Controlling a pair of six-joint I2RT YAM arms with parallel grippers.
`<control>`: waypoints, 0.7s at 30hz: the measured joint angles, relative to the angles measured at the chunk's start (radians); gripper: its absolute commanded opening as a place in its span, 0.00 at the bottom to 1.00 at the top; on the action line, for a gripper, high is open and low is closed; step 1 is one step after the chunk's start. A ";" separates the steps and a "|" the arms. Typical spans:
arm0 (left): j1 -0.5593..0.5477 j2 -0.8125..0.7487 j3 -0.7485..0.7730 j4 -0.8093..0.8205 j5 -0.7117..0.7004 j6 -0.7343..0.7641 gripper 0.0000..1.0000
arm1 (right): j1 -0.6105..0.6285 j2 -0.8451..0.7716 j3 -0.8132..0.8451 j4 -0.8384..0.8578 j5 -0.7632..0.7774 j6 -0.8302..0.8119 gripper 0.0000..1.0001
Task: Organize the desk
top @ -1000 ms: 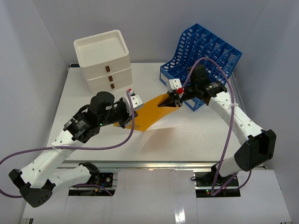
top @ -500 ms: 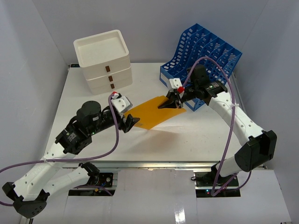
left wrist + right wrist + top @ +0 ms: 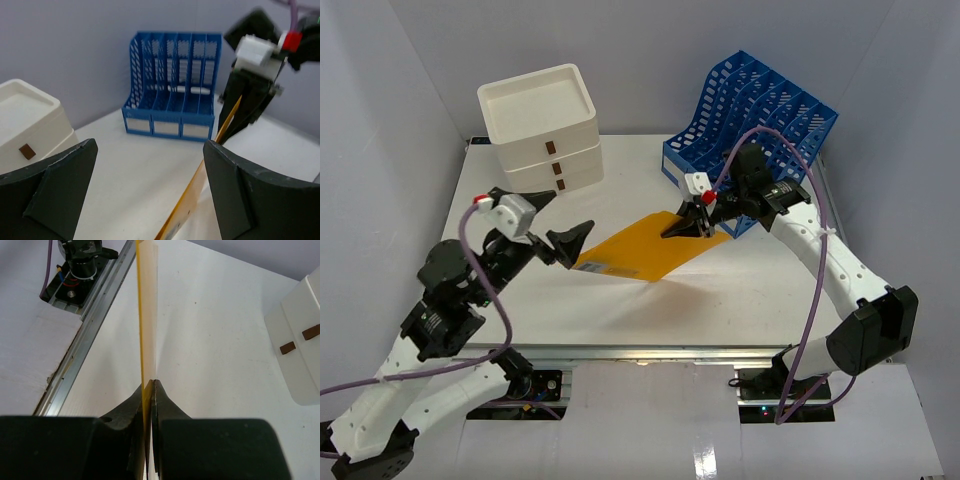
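Observation:
An orange envelope (image 3: 650, 252) slants over the middle of the white desk (image 3: 750, 290). My right gripper (image 3: 692, 226) is shut on its far corner, and its near end hangs well above the desktop. Edge-on in the right wrist view, the envelope (image 3: 145, 315) stands pinched between the jaws of the right gripper (image 3: 150, 385). My left gripper (image 3: 557, 222) hangs wide open just left of the envelope's near end, holding nothing. Through the left gripper (image 3: 150, 150) I see the envelope's edge (image 3: 200, 185) beside its right finger, apart from it.
A blue slotted file rack (image 3: 760, 110) stands at the back right, just behind the right gripper. A white three-drawer box (image 3: 545, 130) sits at the back left. A metal rail (image 3: 85, 340) runs along the desk's front edge.
My left gripper has opened, let go of the envelope and drawn back to the left. The envelope's near end has sunk toward the desk. The right gripper keeps its hold.

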 measured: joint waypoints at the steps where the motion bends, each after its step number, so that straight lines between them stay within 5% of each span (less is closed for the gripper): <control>1: 0.000 -0.030 -0.008 0.015 -0.024 -0.017 0.98 | -0.001 0.000 -0.002 -0.001 0.005 0.002 0.08; 12: 0.000 -0.455 -0.458 0.144 -0.190 -0.250 0.98 | -0.066 -0.030 -0.002 0.042 0.021 0.105 0.08; 21: 0.000 -0.502 -0.616 0.255 -0.151 -0.296 0.98 | -0.109 -0.042 0.005 0.141 0.013 0.237 0.08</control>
